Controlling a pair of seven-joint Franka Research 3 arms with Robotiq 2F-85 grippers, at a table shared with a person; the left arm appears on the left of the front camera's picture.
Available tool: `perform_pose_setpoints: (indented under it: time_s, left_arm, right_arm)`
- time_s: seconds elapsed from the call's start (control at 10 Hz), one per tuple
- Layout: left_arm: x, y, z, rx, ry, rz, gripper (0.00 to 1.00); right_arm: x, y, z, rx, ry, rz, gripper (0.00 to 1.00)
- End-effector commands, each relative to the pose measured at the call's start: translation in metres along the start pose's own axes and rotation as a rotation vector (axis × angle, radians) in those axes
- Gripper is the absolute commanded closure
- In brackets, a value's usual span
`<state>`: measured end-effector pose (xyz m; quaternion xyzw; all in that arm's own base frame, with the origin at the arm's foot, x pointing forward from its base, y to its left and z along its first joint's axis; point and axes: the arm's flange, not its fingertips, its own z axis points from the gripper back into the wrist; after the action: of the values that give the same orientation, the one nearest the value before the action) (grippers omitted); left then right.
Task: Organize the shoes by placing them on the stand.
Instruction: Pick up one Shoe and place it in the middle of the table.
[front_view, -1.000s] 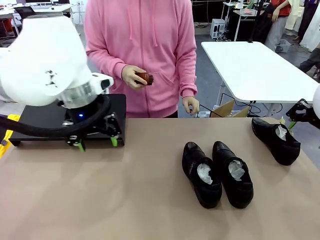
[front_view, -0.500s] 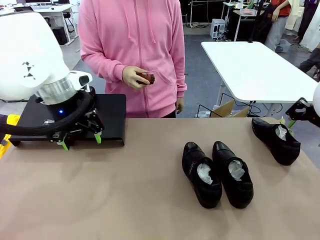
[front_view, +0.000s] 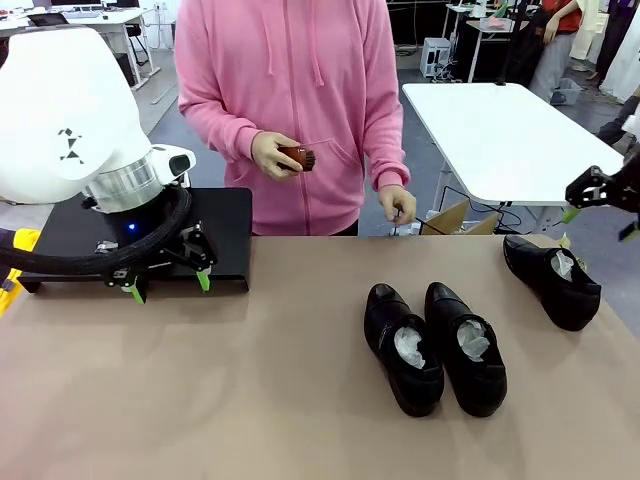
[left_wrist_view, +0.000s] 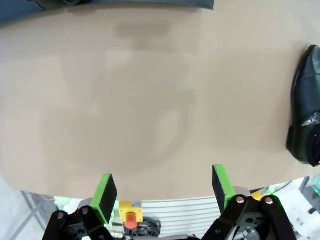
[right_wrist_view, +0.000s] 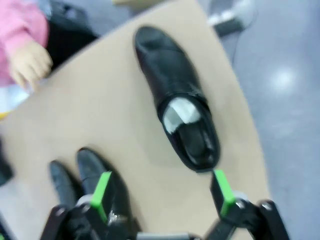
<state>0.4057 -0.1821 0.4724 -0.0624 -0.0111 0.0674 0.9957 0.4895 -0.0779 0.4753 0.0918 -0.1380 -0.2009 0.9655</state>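
Front view, nearest first: a pair of glossy black leather dress shoes lay side by side mid-table, with crumpled white paper holding their shape. A third shoe sat apart below the right gripper, jaws spread, likely lining up a pick. Farther off, the left gripper, jaws spread and empty, hovered at the flat matte-black stand. Beyond, a person's hand held a small brown brush.

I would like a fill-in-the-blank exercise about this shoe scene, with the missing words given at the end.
1. The person holds a small brown ___ in one hand.
2. The two middle shoes are stuffed with white ___.
3. The left end effector, its jaws ___, hangs near the front edge of the black stand.
4. Counting the single shoe too, ___ shoes lie on the table in the front view.
Missing words: brush; paper; open; three.
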Motion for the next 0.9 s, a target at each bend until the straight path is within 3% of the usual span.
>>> perform_pose_setpoints:
  time_s: [0.0,0.1,0.3,0.5,0.8]
  left_arm:
    - [0.002,0.000,0.003,-0.004,-0.001,0.015,0.01]
    - [0.002,0.000,0.003,-0.004,-0.001,0.015,0.01]
    - [0.002,0.000,0.003,-0.004,-0.001,0.015,0.01]
    - [0.002,0.000,0.003,-0.004,-0.001,0.015,0.01]
    - [0.002,0.000,0.003,-0.004,-0.001,0.015,0.01]
  right_arm:
    - [0.025,-0.002,0.003,0.036,0.077,0.093,0.00]
    - [0.000,0.000,0.000,0.000,0.000,0.000,0.00]
    - [0.000,0.000,0.000,0.000,0.000,0.000,0.00]
    - [0.017,-0.001,-0.009,0.015,0.022,0.155,0.00]
    - [0.034,-0.005,-0.019,-0.012,0.051,0.244,0.00]
